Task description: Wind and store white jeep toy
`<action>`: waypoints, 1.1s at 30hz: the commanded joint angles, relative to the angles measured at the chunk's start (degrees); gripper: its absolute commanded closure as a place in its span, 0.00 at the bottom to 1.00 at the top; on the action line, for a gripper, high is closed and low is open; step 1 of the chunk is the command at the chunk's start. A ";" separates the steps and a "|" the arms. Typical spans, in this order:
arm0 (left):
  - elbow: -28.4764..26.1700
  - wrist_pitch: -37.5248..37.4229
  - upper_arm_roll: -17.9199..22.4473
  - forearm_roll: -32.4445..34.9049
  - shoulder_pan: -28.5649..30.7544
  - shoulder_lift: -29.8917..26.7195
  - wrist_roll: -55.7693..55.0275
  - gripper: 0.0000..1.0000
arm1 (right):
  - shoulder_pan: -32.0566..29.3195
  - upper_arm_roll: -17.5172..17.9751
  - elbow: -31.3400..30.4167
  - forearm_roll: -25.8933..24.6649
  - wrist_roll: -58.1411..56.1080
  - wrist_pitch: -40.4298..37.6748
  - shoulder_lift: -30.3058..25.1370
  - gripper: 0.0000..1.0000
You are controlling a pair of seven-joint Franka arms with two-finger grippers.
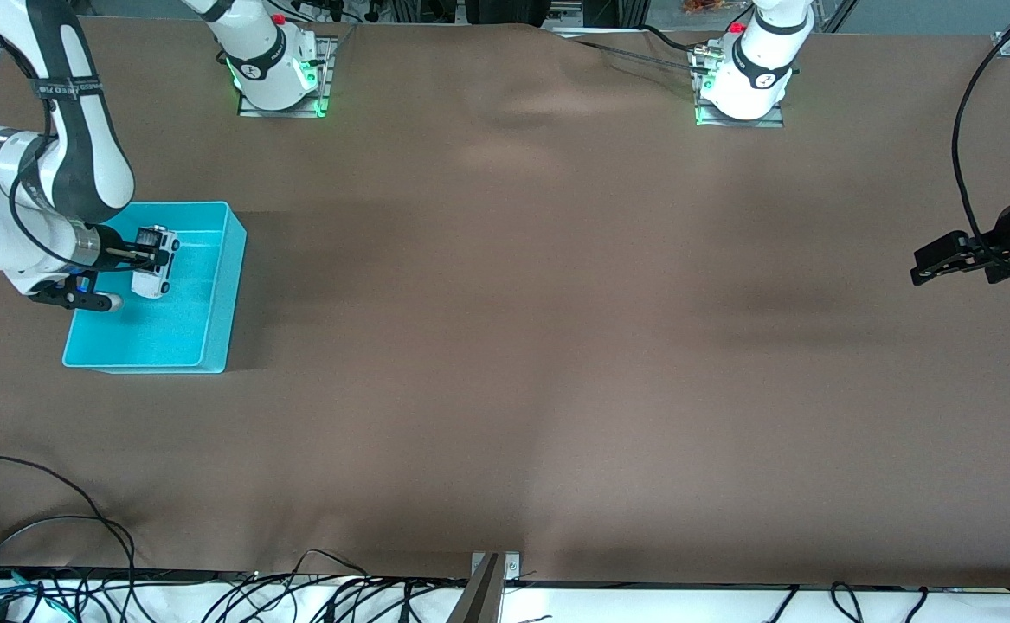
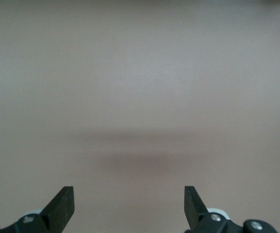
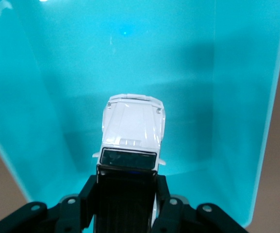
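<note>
White, hard and light, the small boxy plastic jeep toy (image 3: pixel 132 133) hangs over the turquoise plastic bin (image 1: pixel 223 285), clenched by its black roof sides in the right pincer (image 1: pixel 143 252), while the left pincer (image 2: pixel 129 206) waits released over bare desk (image 1: pixel 505 346)

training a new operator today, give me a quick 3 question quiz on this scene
1. True or false: the small white jeep toy with a black roof is clamped in the right gripper.
2. What is the jeep over? A) bare brown table B) the turquoise plastic bin C) a drawer
3. Fill in: the left gripper waits over the brown table with its fingers ____.

Key: 1 true; 2 B; 3 open
</note>
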 commanded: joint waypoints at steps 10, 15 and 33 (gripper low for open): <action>-1.03 -0.57 -0.45 -1.00 0.47 -1.19 1.04 0.00 | -2.68 0.28 -8.97 -0.72 -2.91 15.17 1.95 0.75; -1.03 -0.57 -0.45 -1.00 0.47 -1.19 1.04 0.00 | -2.68 0.28 -10.55 -0.81 -2.91 19.64 3.70 0.73; -1.03 -0.57 -0.45 -1.00 0.47 -1.19 1.04 0.00 | -2.60 0.37 -11.52 -0.63 -1.85 14.39 -0.94 0.00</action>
